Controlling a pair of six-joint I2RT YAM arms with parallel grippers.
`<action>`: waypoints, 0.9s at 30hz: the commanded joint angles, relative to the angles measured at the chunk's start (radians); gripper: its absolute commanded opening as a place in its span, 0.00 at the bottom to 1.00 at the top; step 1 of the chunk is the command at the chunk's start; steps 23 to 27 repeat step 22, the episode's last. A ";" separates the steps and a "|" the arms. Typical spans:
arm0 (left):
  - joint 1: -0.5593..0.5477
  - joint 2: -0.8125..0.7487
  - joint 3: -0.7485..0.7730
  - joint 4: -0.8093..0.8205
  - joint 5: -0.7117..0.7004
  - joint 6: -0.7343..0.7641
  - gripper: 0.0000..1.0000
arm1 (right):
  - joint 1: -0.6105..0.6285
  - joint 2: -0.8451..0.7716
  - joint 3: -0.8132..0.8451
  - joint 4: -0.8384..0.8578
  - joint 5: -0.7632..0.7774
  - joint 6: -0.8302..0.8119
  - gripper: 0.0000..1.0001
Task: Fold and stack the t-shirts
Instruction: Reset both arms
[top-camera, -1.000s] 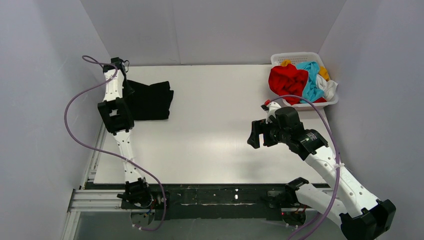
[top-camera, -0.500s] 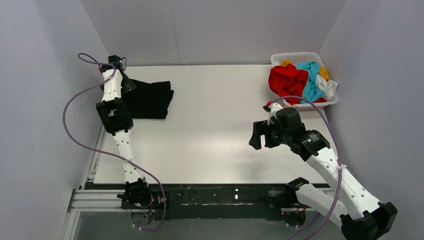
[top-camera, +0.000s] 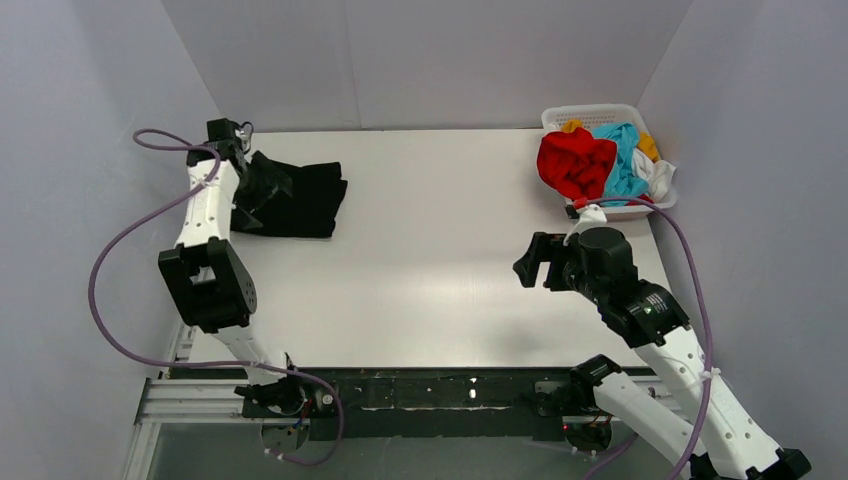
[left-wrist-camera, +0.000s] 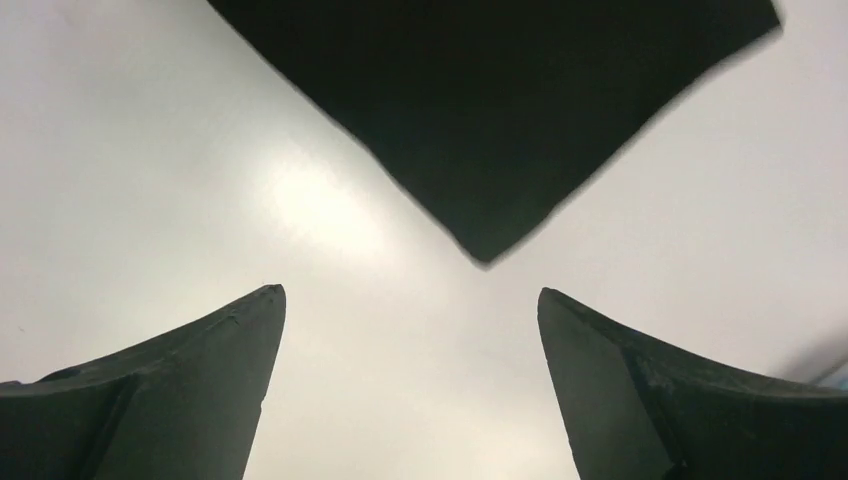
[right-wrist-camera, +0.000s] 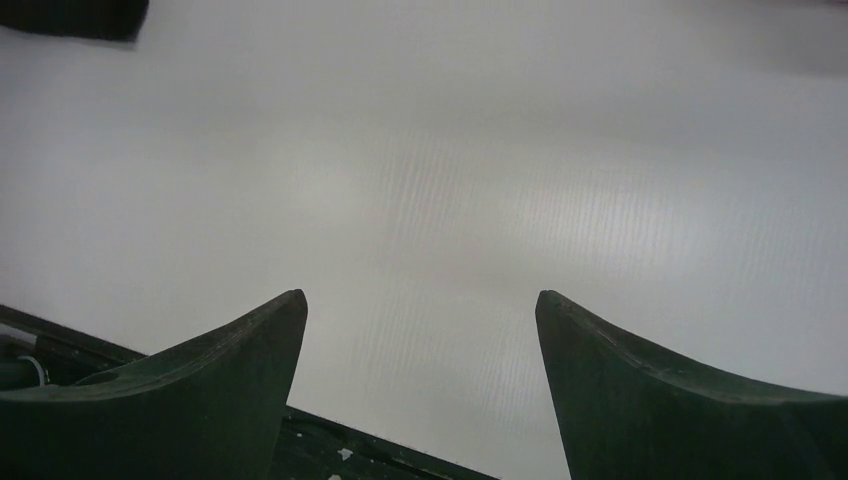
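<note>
The folded black t-shirt (top-camera: 305, 200) lies flat on the white table (top-camera: 450, 260) at its far left, a rough rectangle with its right edge slightly ragged. The left gripper (top-camera: 262, 186) hangs over the left part of that shirt; in the left wrist view its 2 fingers (left-wrist-camera: 200, 380) stand wide apart with nothing between them, and a pointed corner of the black cloth (left-wrist-camera: 490, 110) reaches down toward the gap above bare table, with no contact visible between the fingers and the cloth. The other 4 shirts are heaped in the white lattice basket (top-camera: 596, 110) at the far right corner: a red t-shirt (top-camera: 575, 160) bulges over the basket's left rim, a light blue t-shirt (top-camera: 626, 165) lies just right of it, a white t-shirt (top-camera: 661, 180) spills over the right rim, and bits of an orange-yellow t-shirt (top-camera: 650, 147) show at the far side of the heap. The right gripper (top-camera: 534, 262) hangs over the right half of the table, near the basket but apart from it, pointing left. In the right wrist view its fingers (right-wrist-camera: 220, 390) are likewise spread wide and hold nothing, with plain table surface below them. A purple cable (top-camera: 110, 270) loops out from the left arm.
</note>
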 joint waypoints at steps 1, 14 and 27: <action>-0.157 -0.258 -0.258 -0.002 0.145 0.048 0.98 | -0.002 -0.046 -0.047 0.037 0.197 0.175 0.93; -0.809 -0.838 -0.857 0.078 -0.160 -0.021 0.98 | -0.006 0.052 -0.055 0.107 0.353 0.226 0.90; -0.873 -0.947 -0.997 0.047 -0.190 -0.007 0.98 | -0.006 -0.045 -0.181 0.207 0.351 0.227 0.90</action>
